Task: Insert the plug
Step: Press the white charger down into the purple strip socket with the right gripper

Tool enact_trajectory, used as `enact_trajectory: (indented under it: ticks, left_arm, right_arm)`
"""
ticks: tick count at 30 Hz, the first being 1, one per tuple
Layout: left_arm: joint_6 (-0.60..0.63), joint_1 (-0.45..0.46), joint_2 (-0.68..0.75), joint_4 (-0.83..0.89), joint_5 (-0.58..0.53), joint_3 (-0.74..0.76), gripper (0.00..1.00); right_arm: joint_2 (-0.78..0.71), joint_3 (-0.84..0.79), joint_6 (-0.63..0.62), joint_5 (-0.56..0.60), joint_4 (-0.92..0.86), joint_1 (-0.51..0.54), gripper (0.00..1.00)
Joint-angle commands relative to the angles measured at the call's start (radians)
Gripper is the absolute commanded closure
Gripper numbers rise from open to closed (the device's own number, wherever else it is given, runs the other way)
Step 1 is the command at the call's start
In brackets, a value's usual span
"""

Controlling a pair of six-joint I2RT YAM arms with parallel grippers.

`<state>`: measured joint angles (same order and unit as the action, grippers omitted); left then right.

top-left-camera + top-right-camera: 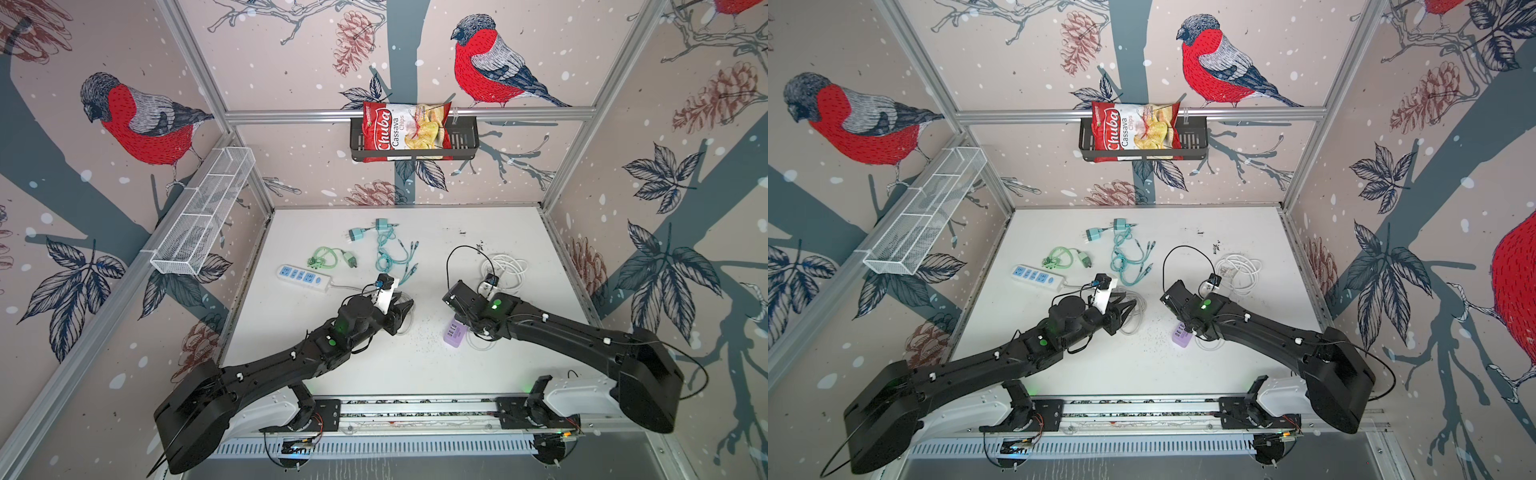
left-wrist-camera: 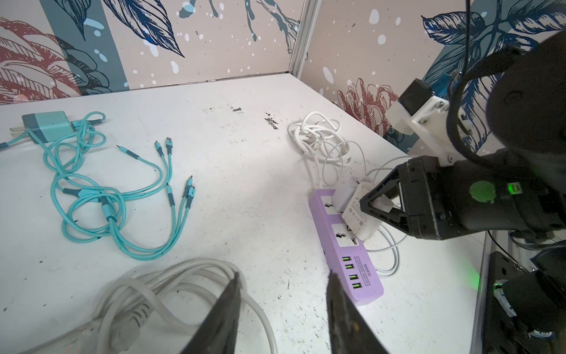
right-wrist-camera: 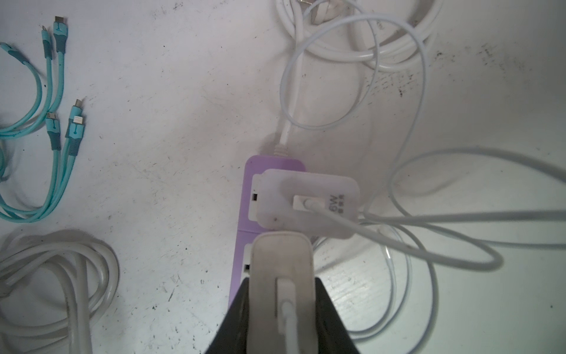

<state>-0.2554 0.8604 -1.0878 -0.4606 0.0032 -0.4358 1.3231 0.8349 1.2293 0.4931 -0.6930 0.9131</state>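
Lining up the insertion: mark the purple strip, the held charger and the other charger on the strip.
purple strip (image 2: 364, 272), left wrist view, top face beside USB ports
held charger (image 3: 281, 260), right wrist view, back face
other charger (image 3: 275, 211), right wrist view, back face

My left arm (image 1: 270, 370) stretches from seven o'clock toward one o'clock, my left gripper (image 1: 405, 307) held up with jaws parted, while my right arm (image 1: 561, 328) reaches in from four o'clock, wrist bent down, my right gripper (image 3: 281, 282) clamped on a white plug (image 3: 281, 257).
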Motion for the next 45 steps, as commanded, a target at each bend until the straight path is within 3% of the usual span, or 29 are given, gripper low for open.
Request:
enact_trajectory:
  ticks: [1, 25, 35, 45]
  left_arm:
    - [0.008, -0.001, 0.008, -0.015, 0.0, 0.0, 0.54]
    - [0.008, -0.003, 0.063, -0.016, -0.002, 0.026, 0.55]
    - [0.004, -0.003, 0.079, -0.004, -0.024, 0.023, 0.55]
    - [-0.018, -0.003, 0.13, 0.032, -0.103, 0.021, 0.55]
  right_arm:
    - [0.006, -0.001, 0.028, -0.025, -0.032, 0.014, 0.89]
    - [0.165, 0.042, 0.174, 0.033, -0.076, 0.142, 0.9]
    - [0.219, -0.046, 0.175, -0.024, 0.037, 0.153, 0.9]
    - [0.277, 0.023, 0.108, -0.015, 0.032, 0.122, 0.9]
